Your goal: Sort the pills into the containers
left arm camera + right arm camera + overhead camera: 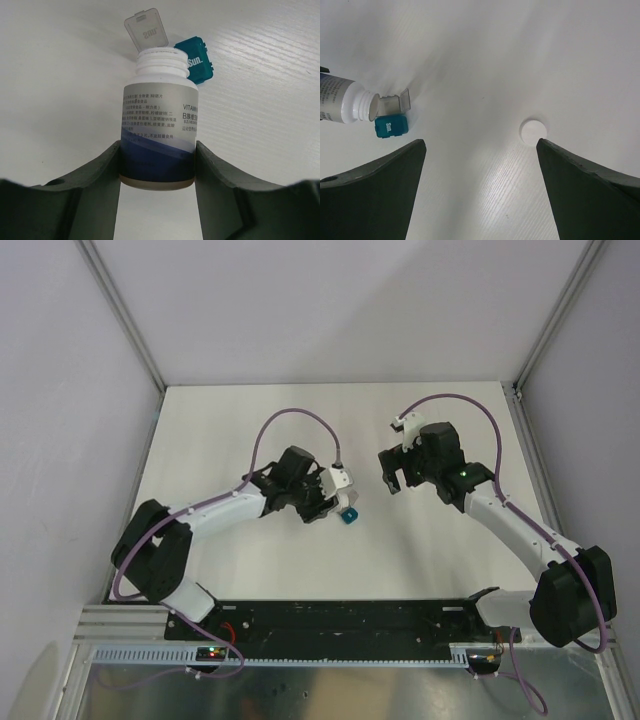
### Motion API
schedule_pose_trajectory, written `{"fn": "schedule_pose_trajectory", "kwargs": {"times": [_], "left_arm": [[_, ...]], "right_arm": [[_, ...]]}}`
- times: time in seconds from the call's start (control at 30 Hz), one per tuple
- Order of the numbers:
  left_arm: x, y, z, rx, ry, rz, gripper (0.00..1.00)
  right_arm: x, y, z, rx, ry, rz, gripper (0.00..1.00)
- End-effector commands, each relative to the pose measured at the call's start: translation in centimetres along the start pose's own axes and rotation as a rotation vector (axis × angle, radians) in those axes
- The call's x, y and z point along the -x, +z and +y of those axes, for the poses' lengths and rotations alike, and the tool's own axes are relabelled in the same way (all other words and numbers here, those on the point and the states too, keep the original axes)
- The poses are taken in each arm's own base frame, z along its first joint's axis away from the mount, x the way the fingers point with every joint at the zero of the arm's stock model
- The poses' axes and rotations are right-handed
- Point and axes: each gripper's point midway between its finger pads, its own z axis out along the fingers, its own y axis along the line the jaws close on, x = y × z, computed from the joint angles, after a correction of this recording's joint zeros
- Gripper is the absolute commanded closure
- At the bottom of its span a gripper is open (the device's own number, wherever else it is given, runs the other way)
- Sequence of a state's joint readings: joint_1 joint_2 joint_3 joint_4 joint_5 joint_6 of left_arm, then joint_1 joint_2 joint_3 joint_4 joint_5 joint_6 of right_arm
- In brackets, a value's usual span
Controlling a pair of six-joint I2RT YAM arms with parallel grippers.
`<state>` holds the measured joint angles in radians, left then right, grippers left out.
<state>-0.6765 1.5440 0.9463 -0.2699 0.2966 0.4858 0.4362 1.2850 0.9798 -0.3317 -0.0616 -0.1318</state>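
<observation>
Left fingers pinch the sides of a white bottle near its bottom. The bottle has no cap and is tipped over, with its mouth pointing at two little boxes joined together near the middle of the bench. The grey box has its lid flipped up, and the bottle's mouth is just beside it. The teal box has its lid shut. Right fingers are spread wide and hold nothing. They hang over the bench toward the right edge, above the round white cap, which lies well apart from the boxes.

No pills show on the bench, and I cannot tell if any are in the grey box. The step looks like pouring pills into the grey box. Next, the bottle likely needs a slow tip or a small shake, with its mouth kept right over the opening, so only a few pills drop in and none roll away.
</observation>
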Motion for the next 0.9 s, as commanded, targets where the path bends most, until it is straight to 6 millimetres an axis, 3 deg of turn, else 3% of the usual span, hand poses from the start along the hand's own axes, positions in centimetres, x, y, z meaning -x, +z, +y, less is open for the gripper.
{"fn": "schedule_pose_trajectory", "kwargs": {"times": [0.0, 0.87], "left_arm": [[1.16, -0.17, 0.31, 0.011, -0.005, 0.014, 1.00], [0.35, 0.11, 0.50, -0.001, 0.005, 0.123, 1.00]], "right_arm": [[0.30, 0.07, 0.10, 0.010, 0.004, -0.012, 0.01], [0.35, -0.13, 0.31, 0.028, 0.007, -0.014, 0.00]]}}
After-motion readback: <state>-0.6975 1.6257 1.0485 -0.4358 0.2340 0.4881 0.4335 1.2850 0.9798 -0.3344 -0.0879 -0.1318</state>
